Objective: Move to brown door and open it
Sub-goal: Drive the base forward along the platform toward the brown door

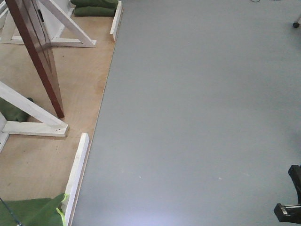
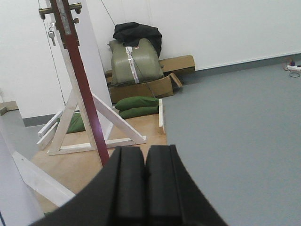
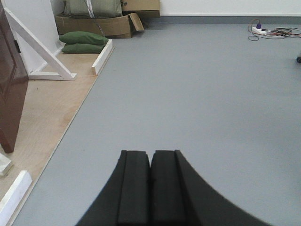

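The brown door (image 1: 40, 56) stands at the top left on a plywood platform, swung at an angle to its white frame. In the left wrist view the door (image 2: 87, 103) shows edge-on, with a brass lever handle (image 2: 60, 9) and hanging keys (image 2: 51, 34) near the top. At the left edge of the right wrist view I see a strip of the door (image 3: 8, 89). My left gripper (image 2: 145, 153) is shut with nothing in it, well short of the door. My right gripper (image 3: 150, 157) is shut and empty over grey floor.
White diagonal braces (image 1: 33, 110) hold the frame on the plywood platform (image 1: 80, 70), edged by a white batten (image 1: 77, 174). Green sandbags (image 1: 94, 7) weigh it down. Cardboard boxes and an olive bag (image 2: 134, 59) stand by the wall. Cables (image 3: 270, 32) lie far right.
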Motion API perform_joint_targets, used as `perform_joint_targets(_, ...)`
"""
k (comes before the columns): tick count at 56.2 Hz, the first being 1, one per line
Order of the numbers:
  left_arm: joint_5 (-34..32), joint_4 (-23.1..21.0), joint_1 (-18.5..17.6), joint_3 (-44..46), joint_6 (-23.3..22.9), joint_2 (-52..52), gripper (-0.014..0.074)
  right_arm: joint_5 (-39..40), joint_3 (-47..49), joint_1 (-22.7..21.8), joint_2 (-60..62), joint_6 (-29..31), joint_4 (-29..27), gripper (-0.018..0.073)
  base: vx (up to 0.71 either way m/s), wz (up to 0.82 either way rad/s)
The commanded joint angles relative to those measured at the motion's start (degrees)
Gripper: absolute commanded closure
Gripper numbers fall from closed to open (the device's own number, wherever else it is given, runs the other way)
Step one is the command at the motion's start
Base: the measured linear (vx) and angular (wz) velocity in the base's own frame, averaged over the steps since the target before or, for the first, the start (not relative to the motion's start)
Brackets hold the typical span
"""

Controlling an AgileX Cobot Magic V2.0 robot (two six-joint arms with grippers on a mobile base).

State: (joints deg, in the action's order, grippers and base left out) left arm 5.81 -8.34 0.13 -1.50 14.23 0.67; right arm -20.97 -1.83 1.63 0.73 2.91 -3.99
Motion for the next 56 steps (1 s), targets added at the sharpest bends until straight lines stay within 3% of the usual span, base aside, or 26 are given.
perform_joint_targets(1, -4.40, -0.26, 0.08, 0.96, -0.47, 0.77, 0.0603, 4.37, -0.25, -0.07, 0.32, 0.37, 0.17, 0.0559, 0.29, 0.03)
perform_joint_targets(56, -4.40, -0.26, 0.08, 0.96, -0.47, 0.77, 0.0603, 4.37, -0.25, -0.07, 0.32, 0.37, 0.17, 0.0559, 0.35, 0.05)
